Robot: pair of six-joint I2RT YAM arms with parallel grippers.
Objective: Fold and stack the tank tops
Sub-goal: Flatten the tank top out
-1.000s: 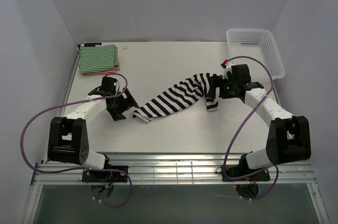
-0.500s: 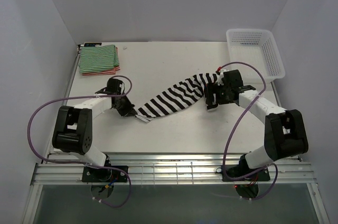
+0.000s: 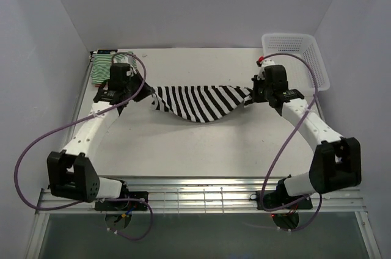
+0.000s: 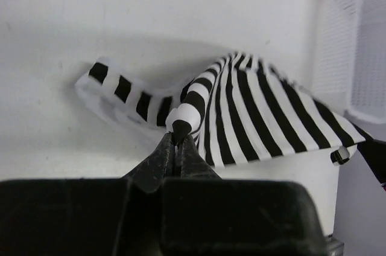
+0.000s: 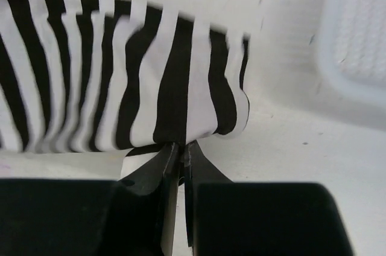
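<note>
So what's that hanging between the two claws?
The black-and-white striped top, pinched at one end by the left gripper and at the other by the right gripper, sagging in the middle. The overhead view shows it.

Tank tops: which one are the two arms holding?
The black-and-white striped one, stretched between the left end effector and right end effector; the green-and-white one lies folded, far left.

Overhead, wrist close-ups; common striped top (image 3: 198,101)
</note>
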